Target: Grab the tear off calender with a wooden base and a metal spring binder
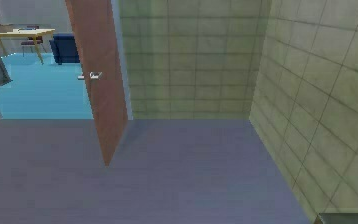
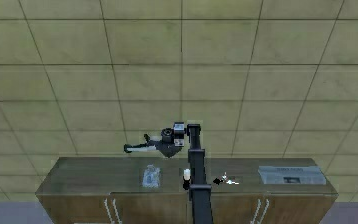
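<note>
Against the beige tiled wall (image 2: 87, 60), above the brown wooden desk (image 2: 87, 187), the dark gripper (image 2: 133, 148) holds nothing; its finger state cannot be told. The tear-off calendar is not distinguishable among the small pale desk-top objects (image 2: 150, 177).

An open door (image 1: 99, 75) stands left of a wall corner (image 1: 259, 70), and a cabinet (image 2: 87, 185) against a wall (image 2: 177, 70) bears small items (image 2: 150, 177).

Down on the table (image 2: 87, 178), a small pale grey block (image 2: 150, 177) sits toward the front edge, a tiny white blob (image 2: 187, 177) near it; too small to tell what either is.
</note>
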